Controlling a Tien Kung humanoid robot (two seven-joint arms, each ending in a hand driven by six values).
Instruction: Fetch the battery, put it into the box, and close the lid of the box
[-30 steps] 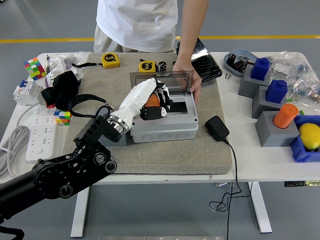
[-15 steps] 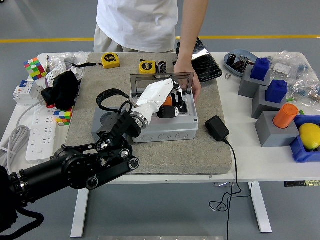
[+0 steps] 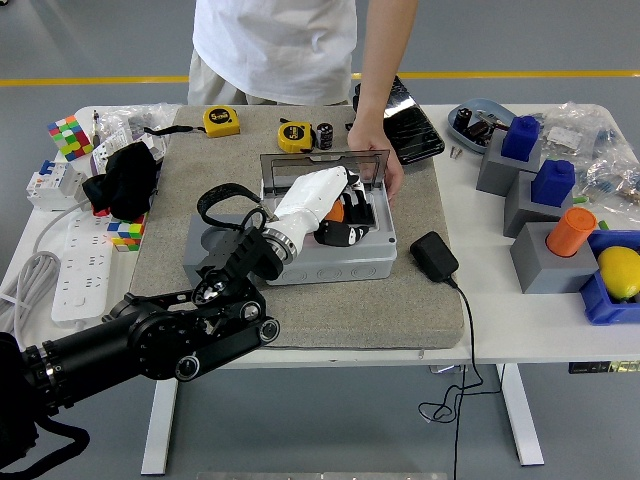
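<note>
While over box (image 3: 330,262), robot hand (image 3: 335,215) grips battery (image 3: 334,211).

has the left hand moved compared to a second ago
Yes. The left hand, shut on the orange battery, has shifted right and down over the grey box, closer to the person's hand.

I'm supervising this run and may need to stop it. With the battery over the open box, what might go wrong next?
1. The left hand holds the orange battery over the grey box; released off-centre, it may catch on the rim.
2. A person's hand rests beside the upright clear lid; closing the lid could pinch it.
3. The black charger lies close to the box and might get knocked.
</note>
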